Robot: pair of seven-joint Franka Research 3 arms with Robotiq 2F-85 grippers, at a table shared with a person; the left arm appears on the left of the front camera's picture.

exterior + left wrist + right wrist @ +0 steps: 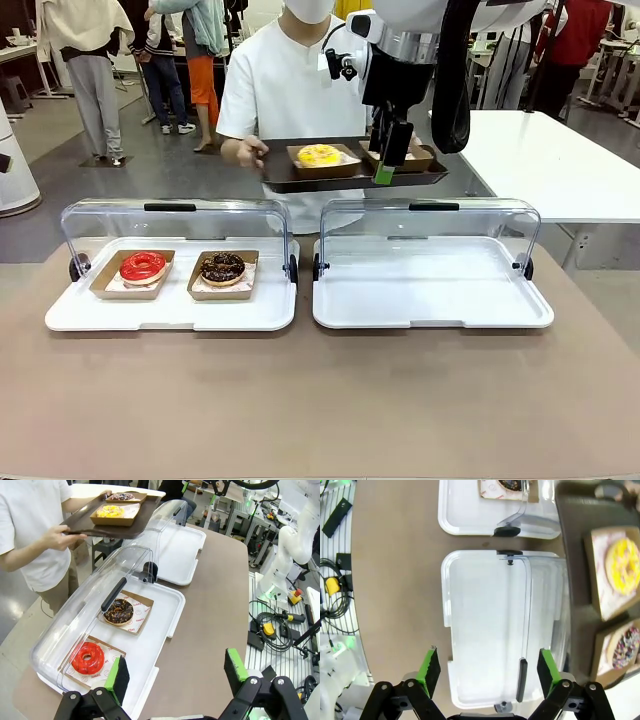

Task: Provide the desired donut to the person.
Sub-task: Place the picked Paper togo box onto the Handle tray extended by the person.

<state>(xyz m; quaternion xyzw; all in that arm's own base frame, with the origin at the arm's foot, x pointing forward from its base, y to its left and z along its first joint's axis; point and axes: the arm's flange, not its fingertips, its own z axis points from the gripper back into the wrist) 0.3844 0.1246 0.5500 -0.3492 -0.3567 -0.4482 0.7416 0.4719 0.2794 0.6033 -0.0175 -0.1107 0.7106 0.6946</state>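
Note:
A person in a white shirt (290,90) holds a dark brown tray (300,182) at the table's far side. On it lie a yellow donut (319,154) (622,572) (110,511) and a sprinkled chocolate donut (626,647) (121,496), each in a cardboard tray. My right gripper (386,168) (488,667) hangs open and empty high over the right display case. My left gripper (176,672) is open and empty, high over the table's left end.
The left display case (170,300) stands with its clear lid up and holds a red donut (143,266) (87,657) and a chocolate donut (222,267) (118,611). The right case (430,290) (490,630) has its lid up too, with bare white tray inside. Other people stand far behind.

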